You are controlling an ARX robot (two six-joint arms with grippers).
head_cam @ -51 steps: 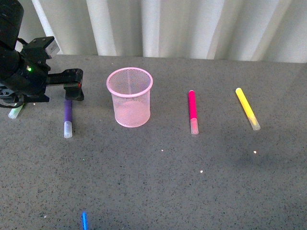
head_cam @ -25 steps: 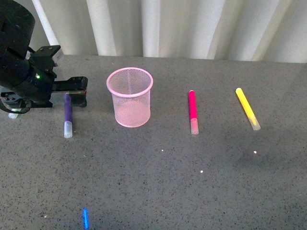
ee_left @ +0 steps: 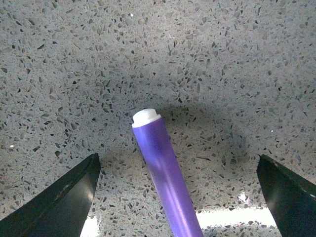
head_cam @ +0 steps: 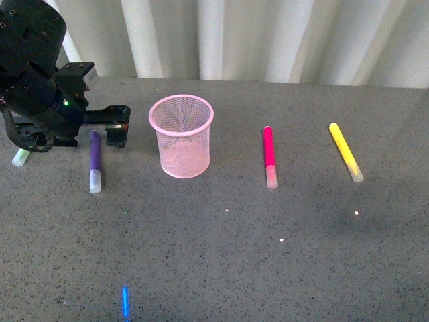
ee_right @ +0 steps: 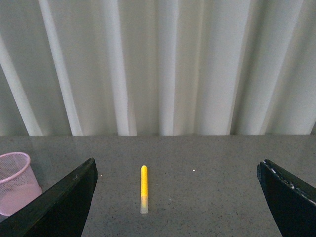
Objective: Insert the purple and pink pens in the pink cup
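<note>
**Four markers, one pink cup (head_cam: 181,151)**

Four markers are lying flat: one purple marker (head_cam: 94,159) at left, one pink marker (head_cam: 269,155) right of centre, one yellow marker (head_cam: 345,151) furthest right, one lime-green marker (head_cam: 21,158) partly hidden at the left edge. One pink cup is standing.

The pink cup (head_cam: 181,144) is wire mesh, purple pen (ee_left: 167,180) glossy plastic, table (head_cam: 268,258) speckled matt.
</note>
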